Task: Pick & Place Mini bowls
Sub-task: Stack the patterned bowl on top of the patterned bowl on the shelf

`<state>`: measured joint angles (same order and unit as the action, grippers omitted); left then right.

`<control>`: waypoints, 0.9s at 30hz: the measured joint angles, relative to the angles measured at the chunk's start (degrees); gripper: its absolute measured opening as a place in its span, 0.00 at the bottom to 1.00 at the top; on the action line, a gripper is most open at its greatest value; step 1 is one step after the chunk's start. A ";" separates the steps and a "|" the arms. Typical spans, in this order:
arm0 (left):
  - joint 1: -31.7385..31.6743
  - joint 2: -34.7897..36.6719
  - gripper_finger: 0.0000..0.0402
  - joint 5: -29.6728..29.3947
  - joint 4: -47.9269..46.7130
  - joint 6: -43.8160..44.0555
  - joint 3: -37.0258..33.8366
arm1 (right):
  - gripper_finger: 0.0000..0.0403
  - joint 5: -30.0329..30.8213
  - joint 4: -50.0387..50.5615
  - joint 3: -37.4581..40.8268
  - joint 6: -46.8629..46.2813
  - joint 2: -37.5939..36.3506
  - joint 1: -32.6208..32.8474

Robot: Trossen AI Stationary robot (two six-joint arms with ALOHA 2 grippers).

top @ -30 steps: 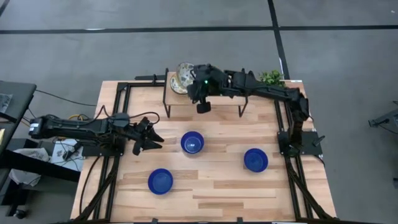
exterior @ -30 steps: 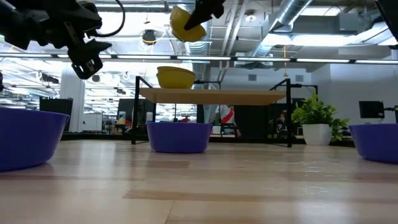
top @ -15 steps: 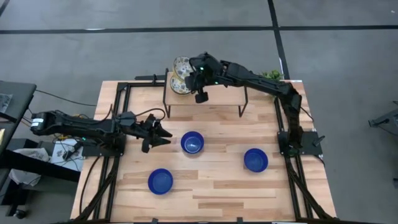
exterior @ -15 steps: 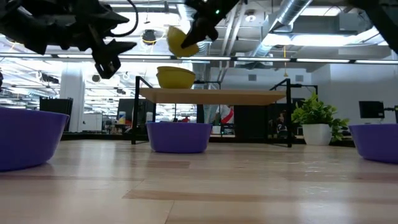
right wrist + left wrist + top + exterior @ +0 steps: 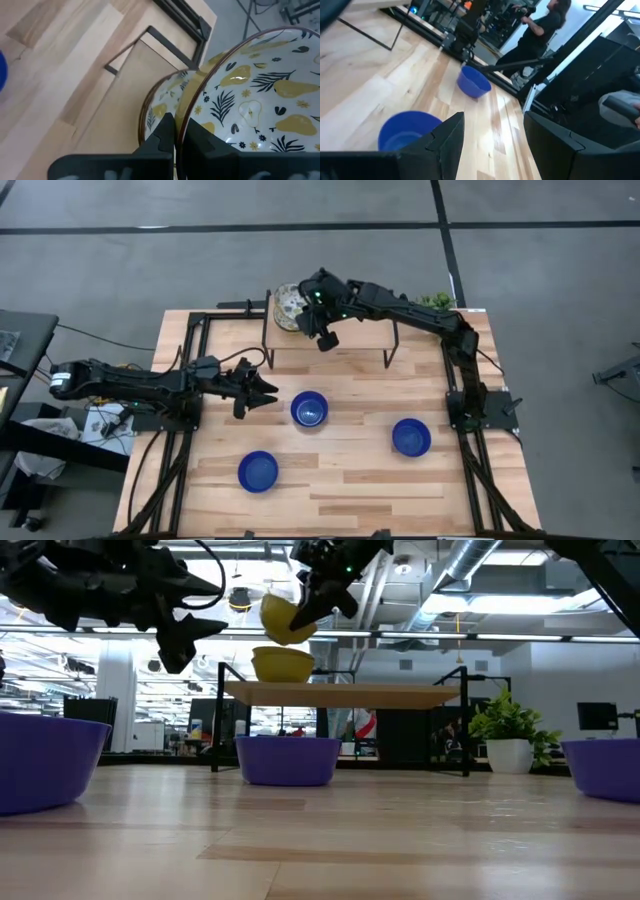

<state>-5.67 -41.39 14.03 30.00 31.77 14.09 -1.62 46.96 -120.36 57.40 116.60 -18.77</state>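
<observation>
Right wrist view: patterned bowl pear-printed inside.

No text, label, brand, number or sign can be read in any of the views.
</observation>
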 joint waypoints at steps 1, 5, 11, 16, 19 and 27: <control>-0.22 0.00 0.51 0.03 0.09 0.00 0.00 | 0.00 -0.22 0.00 0.00 0.02 0.00 -0.12; -0.60 0.00 0.51 -0.02 0.26 -0.28 0.00 | 0.00 -1.62 0.88 -0.02 0.09 0.82 -0.48; -0.57 0.00 0.51 0.08 0.48 -0.33 0.00 | 0.00 2.25 1.40 0.11 2.64 3.21 -0.11; -0.57 0.00 0.51 0.08 0.56 -0.44 0.00 | 0.00 3.12 1.61 0.11 3.94 3.52 0.14; -0.57 0.00 0.51 0.08 0.67 -0.44 0.00 | 0.00 3.14 1.57 0.09 4.04 3.48 0.16; -0.55 0.00 0.51 -0.30 0.74 -0.44 0.00 | 0.04 3.29 2.58 0.09 4.43 3.48 0.29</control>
<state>-6.22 -41.39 13.74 30.74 31.33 14.09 1.67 49.54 -120.27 61.83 120.07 -18.49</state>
